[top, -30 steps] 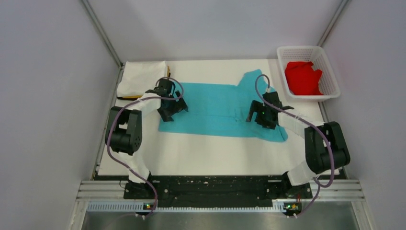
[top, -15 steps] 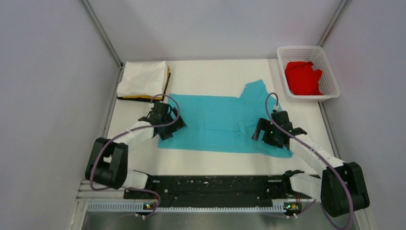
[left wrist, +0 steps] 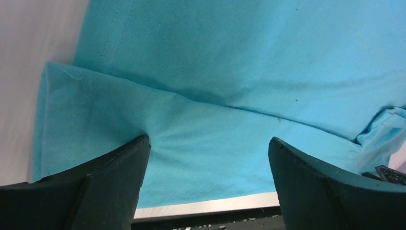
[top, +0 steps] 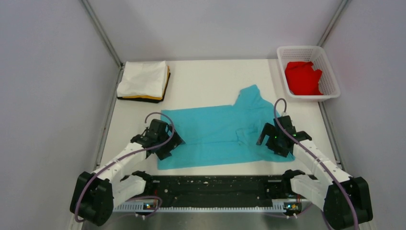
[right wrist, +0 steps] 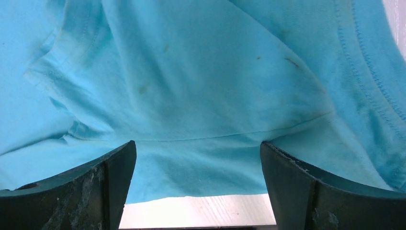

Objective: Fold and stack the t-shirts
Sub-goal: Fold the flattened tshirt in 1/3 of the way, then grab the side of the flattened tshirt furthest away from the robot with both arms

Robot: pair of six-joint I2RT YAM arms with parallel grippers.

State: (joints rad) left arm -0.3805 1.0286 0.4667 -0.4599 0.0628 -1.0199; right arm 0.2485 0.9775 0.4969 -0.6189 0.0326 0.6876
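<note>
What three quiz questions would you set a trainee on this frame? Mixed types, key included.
1. True or false: the red t-shirt lies inside the white basket.
2. Which colour tops the folded stack at the table's far left? A white, B red, C turquoise.
3. Fill in: over the turquoise t-shirt, both arms' jaws stand ____.
Key: 1 true; 2 A; 3 open.

A turquoise t-shirt (top: 215, 134) lies spread on the tabletop (top: 210, 81), the left gripper (top: 166, 143) on its left edge, the right gripper (top: 274, 143) on its right. A red t-shirt (top: 302, 77) sits in the basket (top: 332, 86).
</note>
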